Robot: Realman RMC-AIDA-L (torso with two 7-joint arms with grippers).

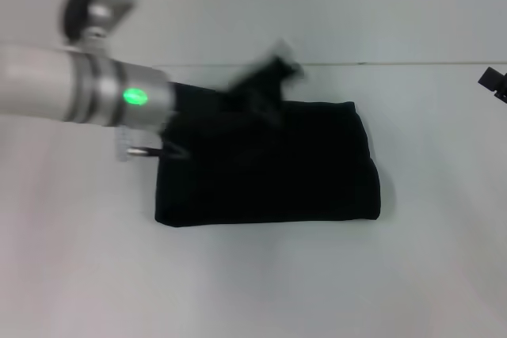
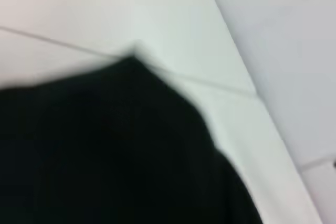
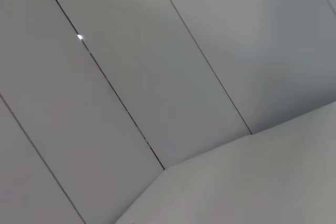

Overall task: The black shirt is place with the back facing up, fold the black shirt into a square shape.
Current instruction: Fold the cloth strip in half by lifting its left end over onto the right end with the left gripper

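Black shirt folded to a rough rectangle in the middle of the desk, left arm reaching over it.

The black shirt (image 1: 265,165) lies folded on the white desk (image 1: 253,282), nearer the far edge than the near one. The left gripper (image 1: 265,77) is blurred above the shirt's far edge; whether its jaws are released or clenched cannot be told. In the left wrist view a corner of the shirt (image 2: 115,150) fills the lower left of the frame. The right gripper (image 1: 495,83) sits at the desk's right edge, its jaws unreadable.
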